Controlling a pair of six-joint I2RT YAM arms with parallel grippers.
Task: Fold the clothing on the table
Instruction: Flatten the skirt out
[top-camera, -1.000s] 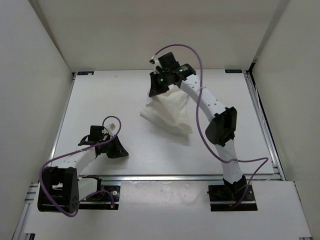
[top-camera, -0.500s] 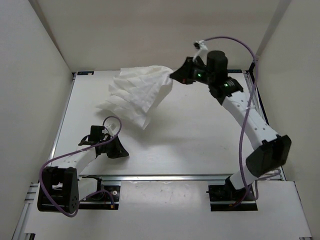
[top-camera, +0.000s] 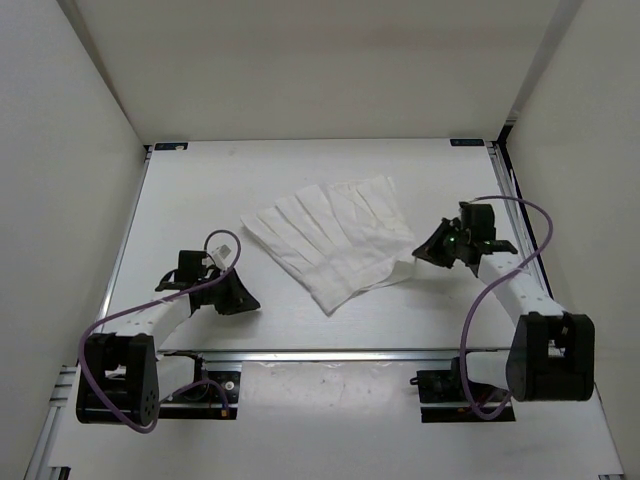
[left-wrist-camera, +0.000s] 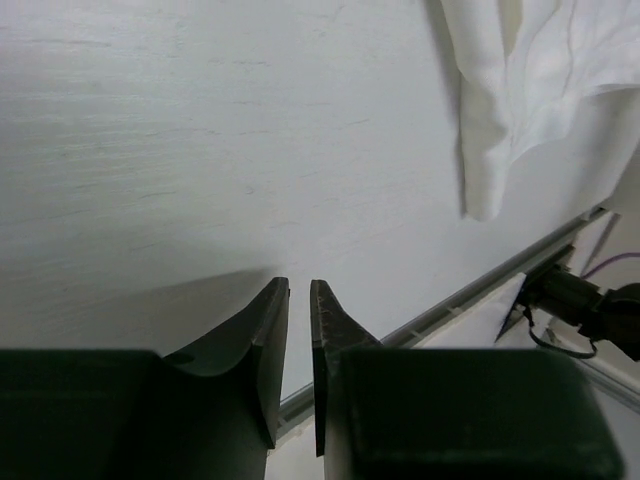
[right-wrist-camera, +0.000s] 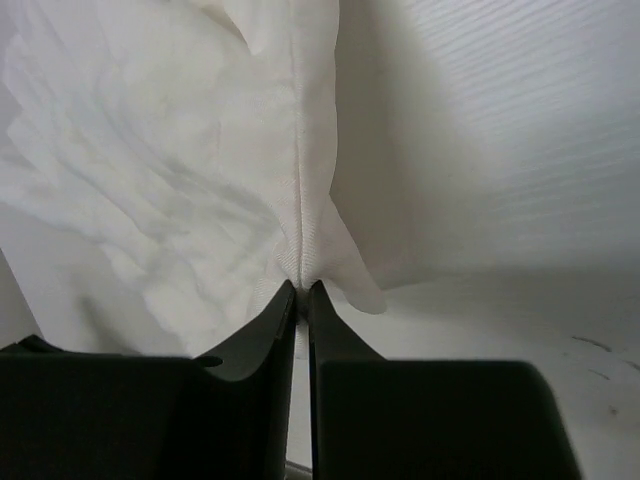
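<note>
Between my right gripper tips sits a pinched seam of the clothing. Those jaws are clenched on it, w/ cloth fanning out ahead & to the left of them. The rest of the garment lies spread flat on the table, about mid-way across, closer to the right arm than the left.

Pleats run diagonally from the stepped far-left edge toward the end I'm holding, so the fan seems to narrow toward my right jaws. The wider span lies across the pleats, approx far-right to near-left.

My left gripper is parted just a crack, nothing btwn the tips, low over bare table. From it the cloth's near corner shows ahead & to the right, apart, not touching.

My guess: the next fold prob. carries the held end away from my right jaws, along the pleats toward the far-left edge. The left arm is placed to catch the near-left corner if reqd.
</note>
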